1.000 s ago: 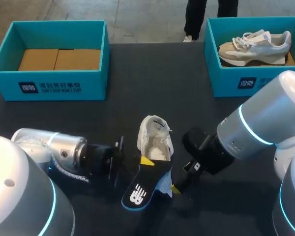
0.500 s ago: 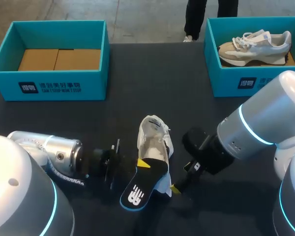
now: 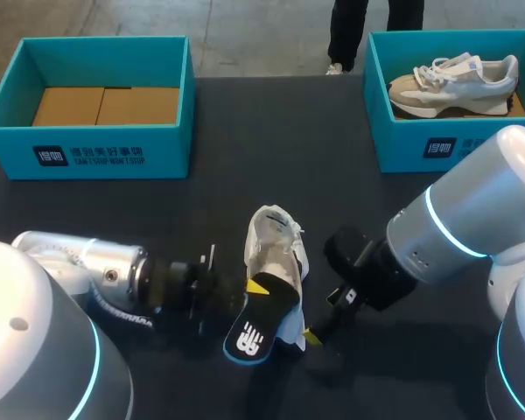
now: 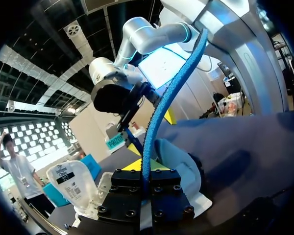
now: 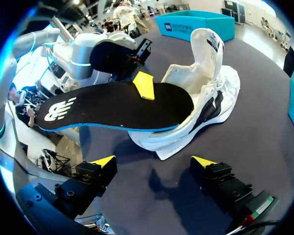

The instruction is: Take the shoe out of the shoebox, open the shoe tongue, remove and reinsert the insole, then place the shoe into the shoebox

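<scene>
The left gripper was clamped on the black insole. One yellow tip pressed its top face, and the other seemingly sat beneath it. The insole's front end reached over the open mouth of the white shoe, and its logo end jutted out toward six o'clock. The right gripper had its fingers wide apart and empty. It sat low over the table, at about four o'clock from the shoe. The empty shoebox lay well apart at ten o'clock.

With nothing bracing the shoe, a push on the insole would likely shove it toward twelve o'clock or roll it over. The insole's front edge might also catch on the collar and buckle, or the thin foam might pivot in the pinch.
</scene>
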Tool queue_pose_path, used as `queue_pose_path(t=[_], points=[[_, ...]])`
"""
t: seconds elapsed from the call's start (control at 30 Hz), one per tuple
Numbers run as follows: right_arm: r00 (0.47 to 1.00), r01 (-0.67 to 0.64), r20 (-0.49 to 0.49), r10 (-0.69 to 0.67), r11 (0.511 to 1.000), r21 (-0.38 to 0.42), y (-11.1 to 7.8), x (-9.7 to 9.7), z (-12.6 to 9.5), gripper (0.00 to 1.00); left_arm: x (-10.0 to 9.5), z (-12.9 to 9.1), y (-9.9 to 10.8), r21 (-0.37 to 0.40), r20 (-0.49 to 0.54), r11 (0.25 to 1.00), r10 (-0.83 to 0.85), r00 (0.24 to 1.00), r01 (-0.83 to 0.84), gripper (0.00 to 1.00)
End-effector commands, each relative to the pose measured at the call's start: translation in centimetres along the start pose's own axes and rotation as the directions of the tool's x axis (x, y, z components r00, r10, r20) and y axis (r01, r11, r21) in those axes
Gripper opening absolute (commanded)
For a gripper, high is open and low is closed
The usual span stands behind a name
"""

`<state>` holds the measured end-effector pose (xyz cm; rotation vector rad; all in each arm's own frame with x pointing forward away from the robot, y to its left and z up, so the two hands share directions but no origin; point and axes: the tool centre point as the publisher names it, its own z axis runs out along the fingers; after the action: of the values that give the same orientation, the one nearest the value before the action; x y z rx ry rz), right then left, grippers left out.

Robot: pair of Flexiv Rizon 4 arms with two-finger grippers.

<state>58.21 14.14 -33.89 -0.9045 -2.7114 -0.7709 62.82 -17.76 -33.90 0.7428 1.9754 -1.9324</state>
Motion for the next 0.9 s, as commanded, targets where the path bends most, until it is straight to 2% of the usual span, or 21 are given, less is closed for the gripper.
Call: queue_pose_path(t=[0.03, 0.6, 0.9], points=[[1.000, 0.000, 0.000, 0.000, 1.000, -0.003, -0.1, 0.1, 0.1, 1.00, -0.4, 0.6, 0.3, -0.016, 0.000, 1.000, -0.002, 1.000, 0.002, 0.00], [1.000, 0.000, 0.000, 0.000, 1.000, -0.003, -0.1, 0.1, 0.1, 1.00, -0.8, 0.7, 2.7, -0.077, 0.006, 0.996, -0.036, 0.999, 0.036, 0.00], [1.000, 0.000, 0.000, 0.000, 1.000, -0.003, -0.1, 0.1, 0.1, 1.00, -0.6, 0.7, 2.4, -0.065, 0.003, 0.997, -0.036, 0.999, 0.036, 0.00]])
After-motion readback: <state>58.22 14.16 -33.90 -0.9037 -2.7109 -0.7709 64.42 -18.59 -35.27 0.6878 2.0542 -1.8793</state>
